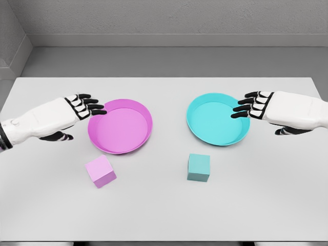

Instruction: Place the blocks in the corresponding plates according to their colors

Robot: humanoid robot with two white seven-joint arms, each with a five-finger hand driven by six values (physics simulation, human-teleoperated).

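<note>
Two hands: both relaxed, fingers extended, grasping nothing
Left hand [82, 107]: left of frame, fingertips at pink plate [121, 126] rim
Right hand [254, 106]: right of frame, fingertips over blue plate [218, 119] rim
Pink block [100, 171]: on table [164, 215], below pink plate
Blue block [199, 167]: below blue plate

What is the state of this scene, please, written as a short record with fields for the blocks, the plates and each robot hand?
pink block: on the table, in front of the pink plate, not in it
teal block: on the table, in front of the teal plate, not in it
pink plate: empty, left of centre
teal plate: empty, right of centre
left robot hand: open, holds nothing, at the pink plate's left rim
right robot hand: open, holds nothing, at the teal plate's right rim
table: white
</note>
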